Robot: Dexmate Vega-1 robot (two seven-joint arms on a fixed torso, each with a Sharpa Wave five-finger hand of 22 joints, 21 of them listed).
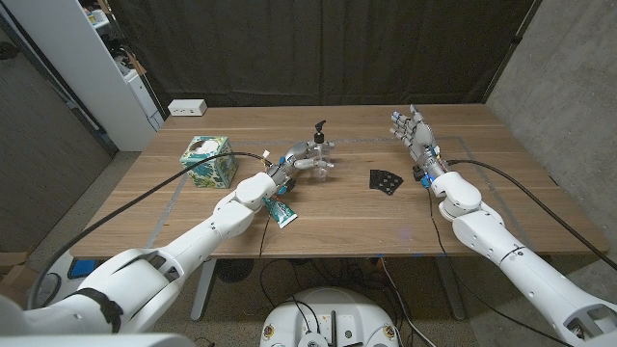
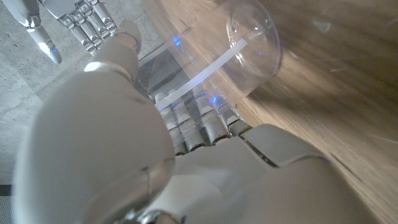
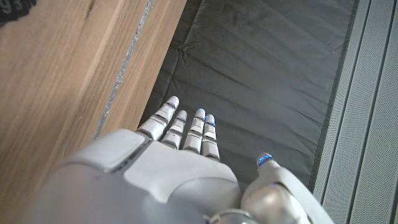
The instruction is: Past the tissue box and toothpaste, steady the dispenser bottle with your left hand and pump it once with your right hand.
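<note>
The clear dispenser bottle (image 1: 321,154) stands upright mid-table, past the tissue box (image 1: 210,160), gripped by the left hand (image 1: 301,161). The right hand (image 1: 415,135), empty with fingers spread, stands well apart on the bottle's right, so the pump head lies leftward from it.

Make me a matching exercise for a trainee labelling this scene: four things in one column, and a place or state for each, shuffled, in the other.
Things:
1. dispenser bottle
2. tissue box
3. toothpaste tube
4. right hand

Places or states:
A. on the table under the left forearm
B. raised and holding nothing, fingers apart
C. held by the left hand
D. on the table's left part, left of the bottle

Pairs: 1-C, 2-D, 3-A, 4-B
</note>
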